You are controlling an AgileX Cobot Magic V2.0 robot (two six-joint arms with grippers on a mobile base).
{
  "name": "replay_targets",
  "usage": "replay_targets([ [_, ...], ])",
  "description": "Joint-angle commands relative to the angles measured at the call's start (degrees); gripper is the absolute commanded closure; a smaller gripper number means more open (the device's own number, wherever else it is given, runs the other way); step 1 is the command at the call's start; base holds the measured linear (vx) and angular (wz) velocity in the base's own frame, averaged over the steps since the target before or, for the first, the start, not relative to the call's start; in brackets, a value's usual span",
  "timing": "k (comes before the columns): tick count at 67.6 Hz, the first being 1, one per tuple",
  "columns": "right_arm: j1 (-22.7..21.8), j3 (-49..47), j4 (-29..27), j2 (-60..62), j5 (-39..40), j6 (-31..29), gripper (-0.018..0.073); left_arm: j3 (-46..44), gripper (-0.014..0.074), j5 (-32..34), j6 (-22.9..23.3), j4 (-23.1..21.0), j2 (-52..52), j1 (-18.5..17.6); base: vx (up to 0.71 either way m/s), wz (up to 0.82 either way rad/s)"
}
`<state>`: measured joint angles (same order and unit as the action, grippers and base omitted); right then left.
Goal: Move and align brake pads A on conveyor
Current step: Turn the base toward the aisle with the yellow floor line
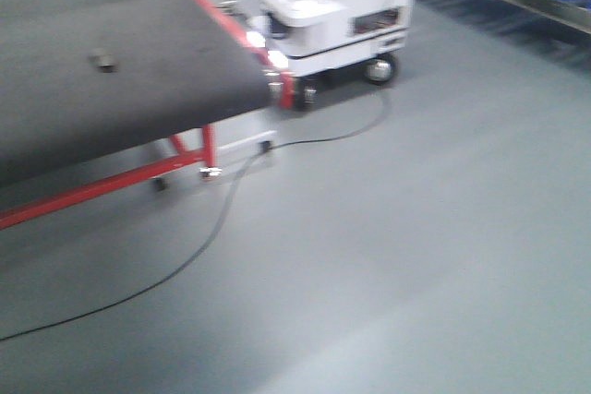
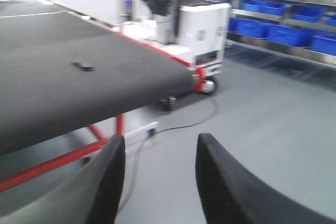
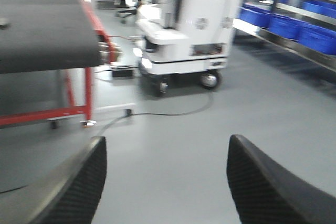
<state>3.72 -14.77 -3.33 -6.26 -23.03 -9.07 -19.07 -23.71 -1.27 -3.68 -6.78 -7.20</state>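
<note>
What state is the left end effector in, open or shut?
Open. The left end effector has its two fingers well apart, with only floor showing between them.

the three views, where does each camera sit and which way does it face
Exterior front: on the robot, tilted down at the floor, conveyor end upper left, white wheeled cart beyond; no own body shows.
Left wrist: on the left arm, facing the conveyor's end; the open left pincer frames the bottom.
Right wrist: on the right arm, facing the cart and blue bins; the open right pincer shows below.
Shared: all three see conveyor and cart; front and left wrist catch a small dark piece on the belt.
</note>
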Motion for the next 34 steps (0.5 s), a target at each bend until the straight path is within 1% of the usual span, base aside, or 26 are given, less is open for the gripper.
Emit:
replay_targets([
  [1, -0.2, -1.5, 0.3, -0.6, 4.0, 0.1, 0.0092, -1.3, 0.0297, 4.6, 0.2, -0.6, -0.8, -0.2, -0.2, -0.98],
  [15, -0.2, -1.5, 0.3, -0.6, 4.0, 0.1, 0.0092, -1.3, 0.0297, 4.6, 0.2, -0.6, -0.8, -0.2, -0.17, -0.93],
  [34, -0.2, -1.5, 0.3, -0.6, 4.0, 0.1, 0.0092, -1.3, 0.0297, 4.6, 0.2, -0.6, -0.8, -0.2, -0.12, -0.83],
])
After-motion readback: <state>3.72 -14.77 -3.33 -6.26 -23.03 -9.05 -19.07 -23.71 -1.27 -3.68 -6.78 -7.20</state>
